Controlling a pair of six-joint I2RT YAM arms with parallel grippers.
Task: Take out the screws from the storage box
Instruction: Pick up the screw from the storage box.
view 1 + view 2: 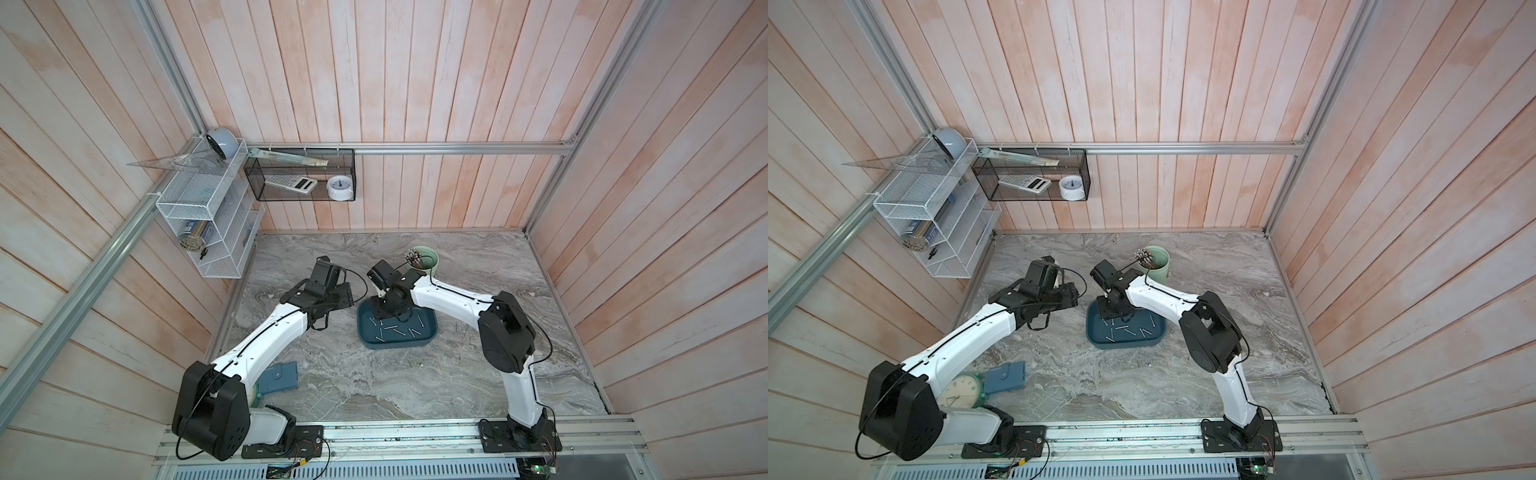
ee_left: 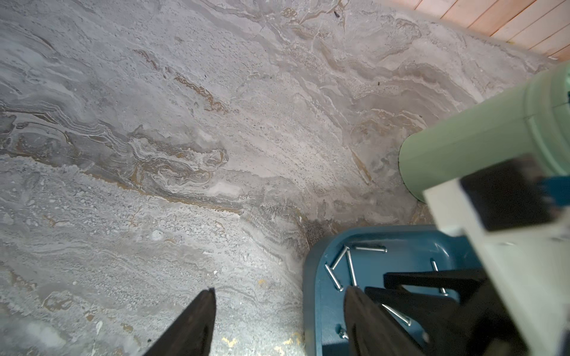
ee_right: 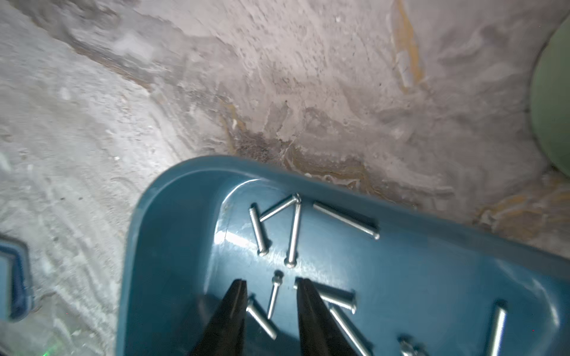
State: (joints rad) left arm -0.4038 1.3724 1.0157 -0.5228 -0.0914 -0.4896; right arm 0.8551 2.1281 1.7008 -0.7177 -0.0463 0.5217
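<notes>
Right tool (image 3: 270, 280): parted, empty, stood inside the storage box (image 3: 172, 222) astride one of the screws (image 3: 274, 296).
Left tool (image 2: 280, 289): hung parted, empty, left of it.
Risk: askew closing could flick that screw or snag neighbours.

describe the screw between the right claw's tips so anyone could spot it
On the marble table, find the teal storage box, where the right claw hangs over one corner. The screw lies between its open tips, pointing along them; neighbouring screws slant from behind the fingers.
</notes>
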